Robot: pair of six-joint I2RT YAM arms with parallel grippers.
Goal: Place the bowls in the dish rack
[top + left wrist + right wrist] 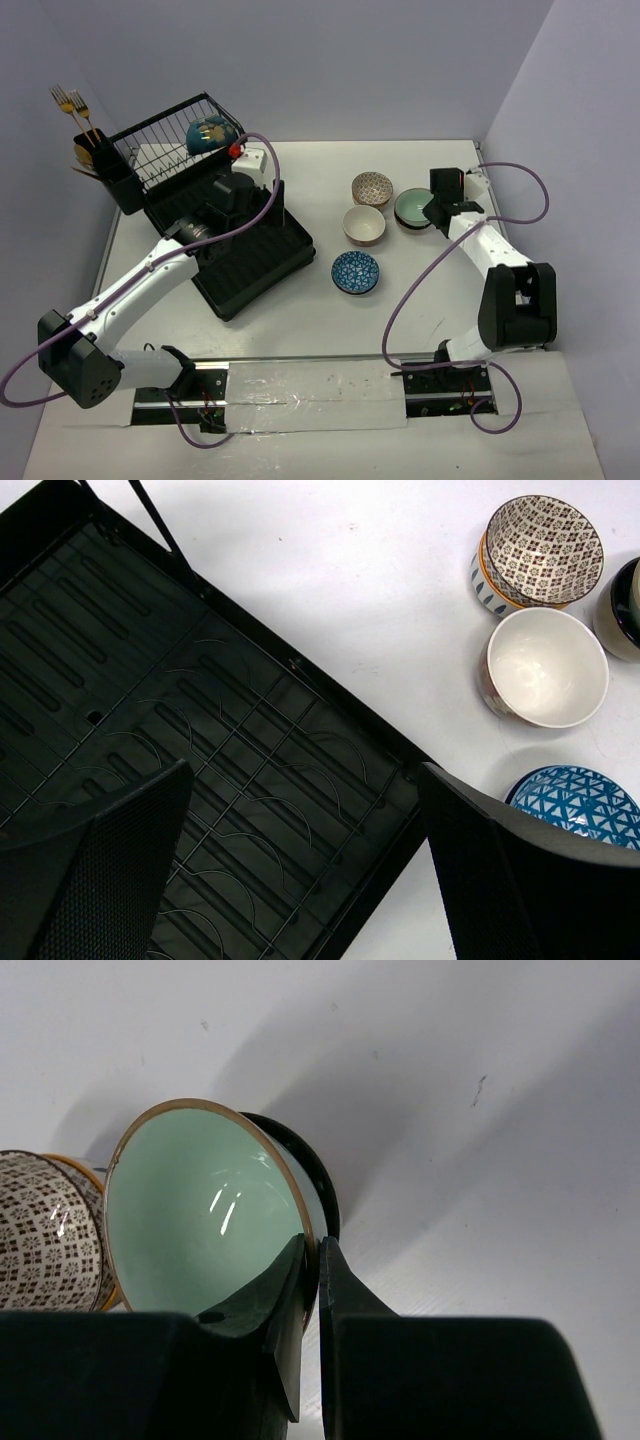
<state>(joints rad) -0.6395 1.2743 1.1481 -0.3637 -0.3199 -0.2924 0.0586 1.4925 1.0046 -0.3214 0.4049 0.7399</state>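
Note:
The black dish rack stands at the left, and a teal and gold bowl lies in its wire basket. My left gripper hovers open and empty over the ribbed tray base. On the table lie a brown-patterned bowl, a cream bowl and a blue-patterned bowl. My right gripper is shut on the rim of the mint green bowl, which is tilted up. A dark bowl rim shows right behind it.
The black utensil cup with gold forks stands at the rack's far left corner. The left wrist view shows the patterned bowl, the cream bowl and the blue bowl to the right of the tray. Walls close the table at left, back and right.

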